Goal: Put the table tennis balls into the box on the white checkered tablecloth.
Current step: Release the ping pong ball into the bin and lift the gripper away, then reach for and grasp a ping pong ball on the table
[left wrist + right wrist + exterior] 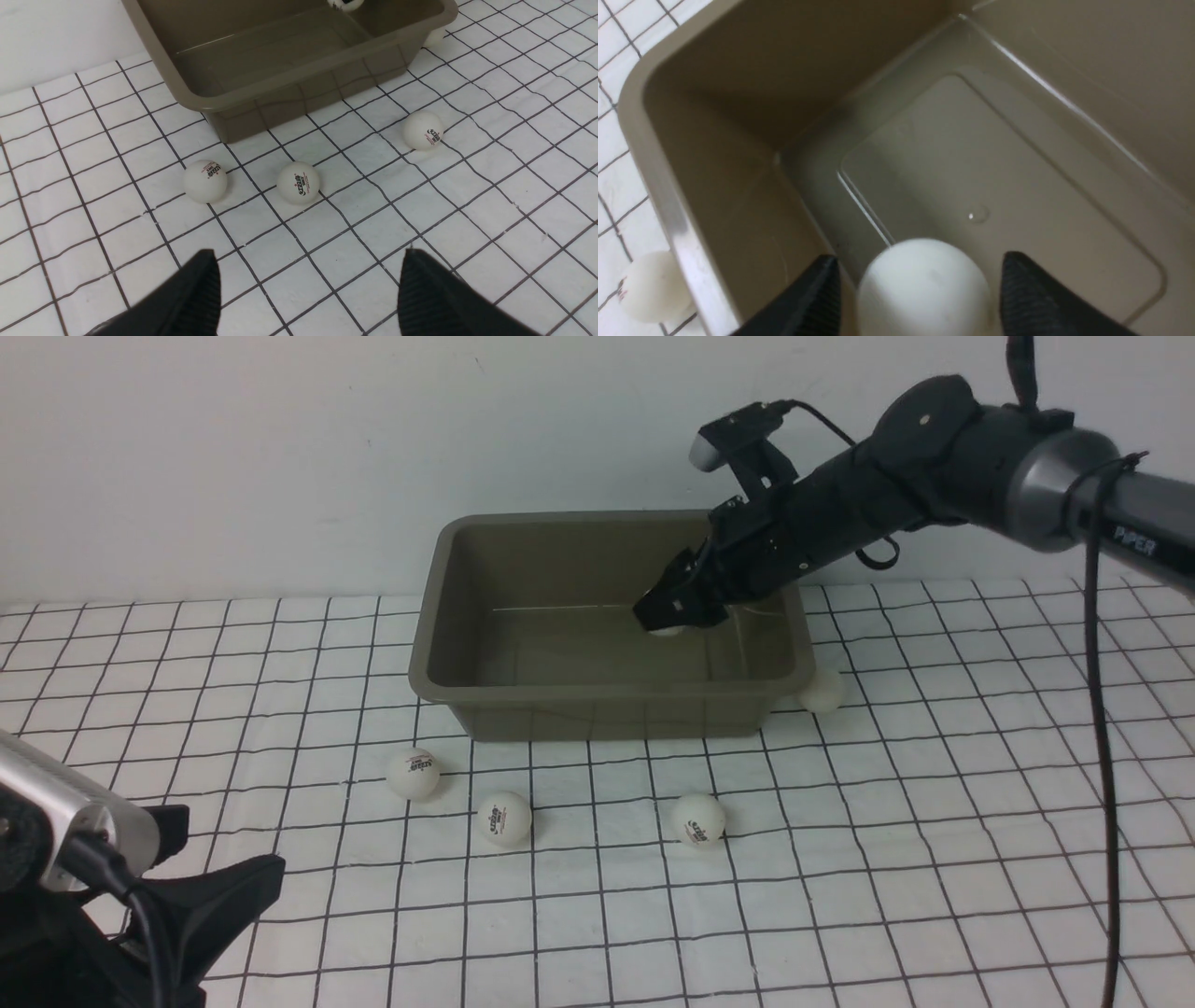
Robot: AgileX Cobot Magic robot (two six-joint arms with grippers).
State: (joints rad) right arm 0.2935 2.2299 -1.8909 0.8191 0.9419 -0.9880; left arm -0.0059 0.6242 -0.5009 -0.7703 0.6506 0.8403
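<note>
Table tennis ball point(923, 284) — blurred, seemingly loose — sits between the right tool's point(672, 616) parted jaws, arm slanting into the box point(597, 711).

Box point(607, 689) on tablecloth point(934, 859): three balls point(414, 774) point(504, 818) point(697, 819) at its 6 o'clock, fourth ball point(822, 690) beside its 4 o'clock corner, fifth ball point(924, 284) inside, below my right gripper point(677, 613).
</note>
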